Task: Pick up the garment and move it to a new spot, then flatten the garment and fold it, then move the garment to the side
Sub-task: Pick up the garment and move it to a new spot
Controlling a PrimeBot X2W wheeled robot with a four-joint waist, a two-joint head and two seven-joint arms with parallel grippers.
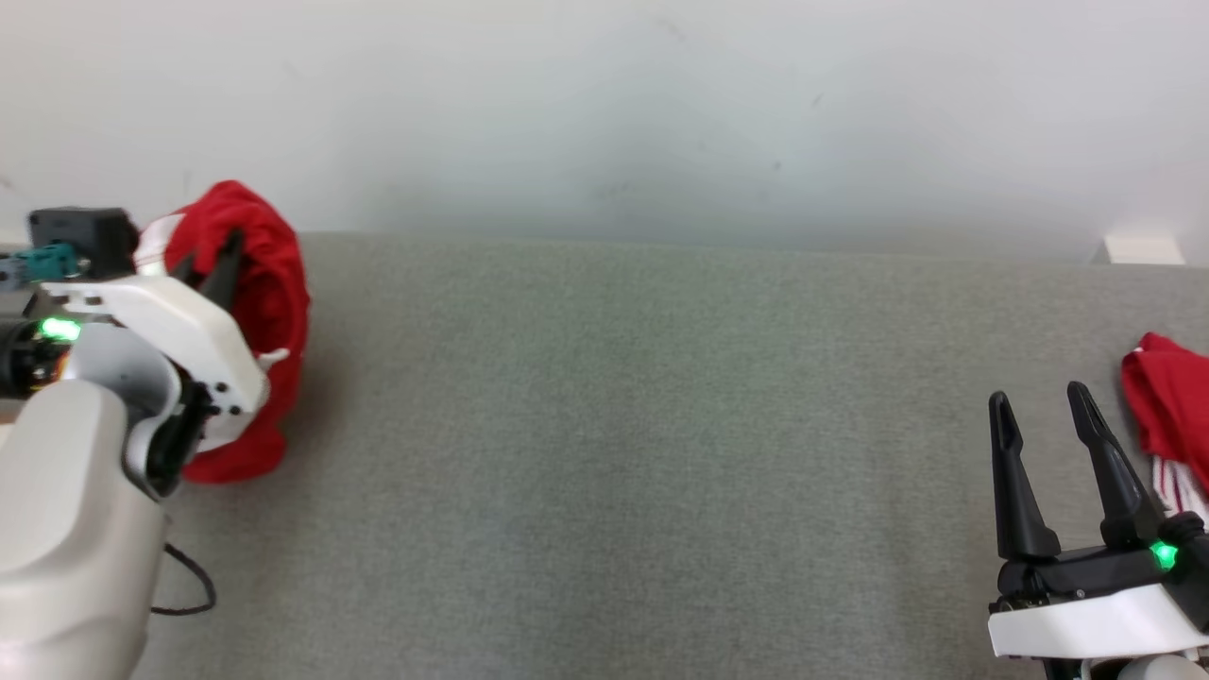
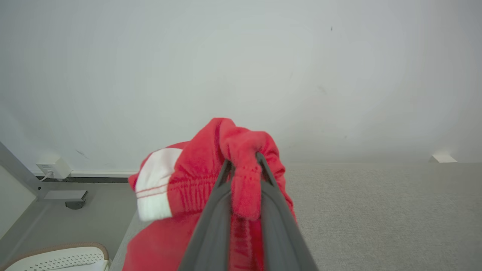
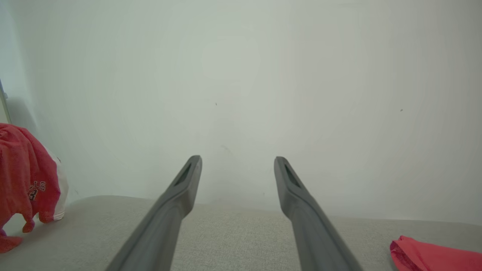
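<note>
The garment (image 1: 269,283) is red with white trim and bunched up at the left edge of the grey table (image 1: 614,425). My left gripper (image 1: 210,264) is shut on a fold of its cloth. In the left wrist view the fold is pinched between the tips of the left gripper (image 2: 244,162), and the rest of the garment (image 2: 180,184) hangs below. The right wrist view shows the garment (image 3: 22,169) dangling at far left, its lowest part touching the table. My right gripper (image 1: 1039,401) stands open over the table's right side, and its jaws (image 3: 238,165) hold nothing.
A second piece of red cloth (image 1: 1171,397) with white stripes lies at the table's right edge, beside my right gripper. A pale wall runs behind the table. A dark cable (image 1: 189,586) loops near my left arm. A white basket (image 2: 56,258) stands on the floor at left.
</note>
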